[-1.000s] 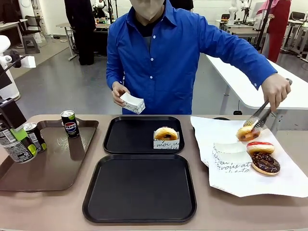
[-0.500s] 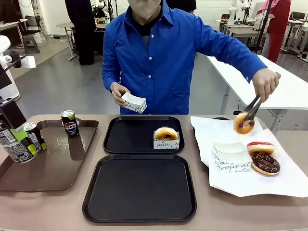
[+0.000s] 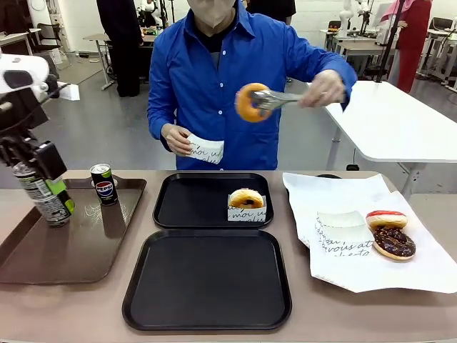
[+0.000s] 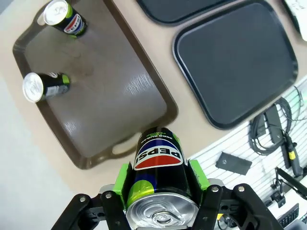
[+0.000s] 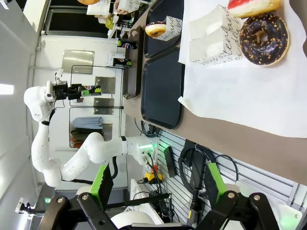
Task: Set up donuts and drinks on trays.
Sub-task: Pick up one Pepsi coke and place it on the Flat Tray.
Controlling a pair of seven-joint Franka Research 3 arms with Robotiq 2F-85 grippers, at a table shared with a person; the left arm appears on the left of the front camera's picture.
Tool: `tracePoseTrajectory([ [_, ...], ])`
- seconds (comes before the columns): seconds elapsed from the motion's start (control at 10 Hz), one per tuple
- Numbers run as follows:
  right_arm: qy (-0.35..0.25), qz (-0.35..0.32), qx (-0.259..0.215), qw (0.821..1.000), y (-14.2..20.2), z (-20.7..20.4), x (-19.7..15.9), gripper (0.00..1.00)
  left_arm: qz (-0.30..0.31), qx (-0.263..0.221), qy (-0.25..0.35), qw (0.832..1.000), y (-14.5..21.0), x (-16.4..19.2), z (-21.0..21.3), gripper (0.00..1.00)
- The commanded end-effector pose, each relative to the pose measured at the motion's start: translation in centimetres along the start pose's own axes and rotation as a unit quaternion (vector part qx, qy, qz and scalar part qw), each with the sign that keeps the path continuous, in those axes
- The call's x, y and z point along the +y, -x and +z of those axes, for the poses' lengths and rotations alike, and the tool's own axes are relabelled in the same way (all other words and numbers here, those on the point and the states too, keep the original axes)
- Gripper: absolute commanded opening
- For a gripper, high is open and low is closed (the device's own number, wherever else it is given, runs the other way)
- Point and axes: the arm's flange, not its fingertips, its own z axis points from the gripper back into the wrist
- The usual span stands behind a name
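Left hand grips 1 upright can over the brown tray; the near black tray lies right.

Glossy, plain finish on long brown tray, plastic by the look. Right of it: two squarish black plastic trays, matt with faint sheen. Above it: dark metal can, glossy print, brushed silver top. Far right of it: white paper sheet, matt, creased; chocolate donut, shiny, crumb-rough.

pink-iced donut partly off-frame
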Motion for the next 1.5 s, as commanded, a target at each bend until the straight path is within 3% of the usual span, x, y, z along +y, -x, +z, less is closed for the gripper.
tracePoseTrajectory([
  [0.0, -0.014, 0.008, -0.008, 1.0, -0.2, -0.1, 0.2, 1.0, 0.008, -0.005, -0.036, 0.999, -2.7, 0.0, -1.4, 0.59],
  [0.3, -0.014, 0.008, -0.008, 1.0, -0.2, -0.1, 0.2, 1.0, 0.024, -0.021, -0.052, 0.998, -6.2, 1.1, -3.8, 0.59],
  [0.4, -0.014, 0.008, -0.008, 1.0, -0.2, -0.1, 0.2, 1.0, 0.027, -0.002, -0.035, 0.999, -5.8, 1.2, -3.7, 0.59],
  [1.0, -0.014, 0.008, -0.008, 1.0, -0.2, -0.1, 0.2, 1.0, 0.012, -0.011, -0.039, 0.999, -5.6, 0.8, -4.4, 0.59],
  [1.4, -0.014, 0.008, -0.008, 1.0, -0.2, -0.1, 0.2, 1.0, -0.027, -0.049, -0.019, 0.998, -11.9, 0.5, -8.1, 0.59],
])
